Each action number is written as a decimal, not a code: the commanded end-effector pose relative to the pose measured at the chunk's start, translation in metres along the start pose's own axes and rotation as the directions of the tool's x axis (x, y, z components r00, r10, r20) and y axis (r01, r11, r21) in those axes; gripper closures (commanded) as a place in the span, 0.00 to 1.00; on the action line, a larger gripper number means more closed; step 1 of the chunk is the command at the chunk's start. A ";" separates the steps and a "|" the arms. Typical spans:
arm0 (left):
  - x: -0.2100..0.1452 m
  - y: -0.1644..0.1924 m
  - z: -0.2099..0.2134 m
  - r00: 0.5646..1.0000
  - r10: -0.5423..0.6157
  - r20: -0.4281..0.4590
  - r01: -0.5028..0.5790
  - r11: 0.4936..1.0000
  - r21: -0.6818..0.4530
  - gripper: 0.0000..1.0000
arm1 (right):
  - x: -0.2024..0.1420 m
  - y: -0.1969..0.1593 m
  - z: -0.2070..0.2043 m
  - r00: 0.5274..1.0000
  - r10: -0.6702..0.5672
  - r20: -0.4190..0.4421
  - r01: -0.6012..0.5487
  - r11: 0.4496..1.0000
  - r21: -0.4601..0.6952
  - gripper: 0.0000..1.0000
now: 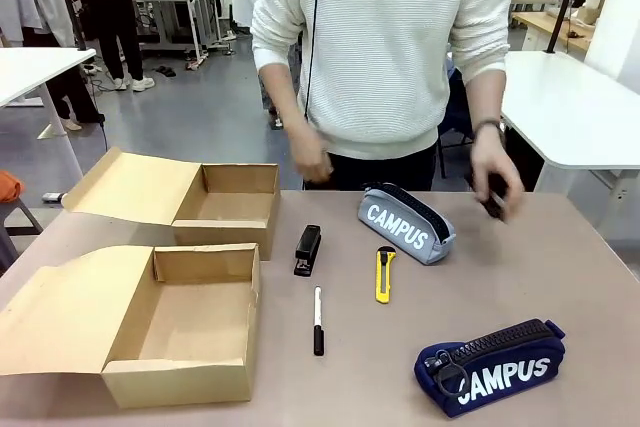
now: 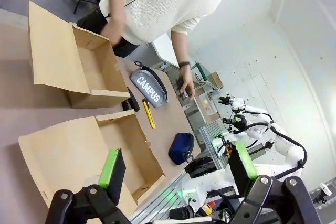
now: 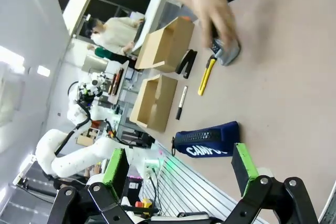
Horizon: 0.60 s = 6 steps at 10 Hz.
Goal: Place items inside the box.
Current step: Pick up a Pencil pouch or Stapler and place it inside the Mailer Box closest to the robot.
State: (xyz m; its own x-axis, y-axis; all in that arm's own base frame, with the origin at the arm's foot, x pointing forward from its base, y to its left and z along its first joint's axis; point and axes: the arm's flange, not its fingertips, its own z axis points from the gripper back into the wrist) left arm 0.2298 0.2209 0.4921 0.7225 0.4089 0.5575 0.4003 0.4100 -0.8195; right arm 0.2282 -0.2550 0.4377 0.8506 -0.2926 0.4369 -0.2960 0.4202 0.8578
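— At the table's (image 1: 570,267) middle?
— Stapler (image 1: 307,249), marker (image 1: 318,319), knife (image 1: 384,273), grey pouch (image 1: 405,225); navy pouch (image 1: 490,365) by the front-right corner; boxes (image 1: 180,383) along the left edge.
— Grippers?
— Left gripper (image 2: 176,163) and right gripper (image 3: 179,163) both gape, empty.

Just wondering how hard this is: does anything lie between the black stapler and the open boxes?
Nothing visible. The stapler lies just right of the far box and the near box, with only bare table between, and both boxes stand open.
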 end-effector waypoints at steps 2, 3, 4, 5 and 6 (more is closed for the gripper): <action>0.003 -0.002 0.000 1.000 -0.025 0.015 0.025 1.000 -0.019 0.00 | 0.013 0.040 -0.100 0.972 0.157 -0.176 -0.167 0.985 -0.045 0.00; 0.003 -0.002 0.000 1.000 -0.025 0.015 0.025 1.000 -0.019 0.00 | 0.018 0.052 -0.157 0.932 0.236 -0.274 -0.265 0.961 -0.074 0.00; 0.003 -0.002 0.000 1.000 -0.025 0.015 0.025 1.000 -0.019 0.00 | 0.022 0.061 -0.206 0.900 0.291 -0.325 -0.347 0.929 -0.129 0.00; 0.003 -0.002 0.000 1.000 -0.025 0.015 0.025 1.000 -0.019 0.00 | 0.014 0.070 -0.251 0.843 0.368 -0.393 -0.451 0.881 -0.143 0.00; 0.003 -0.002 0.000 1.000 -0.025 0.015 0.025 1.000 -0.019 0.00 | -0.003 0.078 -0.292 0.771 0.452 -0.448 -0.568 0.807 -0.162 0.00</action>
State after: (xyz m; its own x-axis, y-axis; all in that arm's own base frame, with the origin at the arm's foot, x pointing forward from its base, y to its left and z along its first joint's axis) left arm 0.2315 0.2216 0.4934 0.7203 0.4112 0.5586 0.4027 0.4078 -0.8195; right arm 0.3413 -0.0089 0.4613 0.7721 0.3023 0.5590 -0.6070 0.6114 0.5077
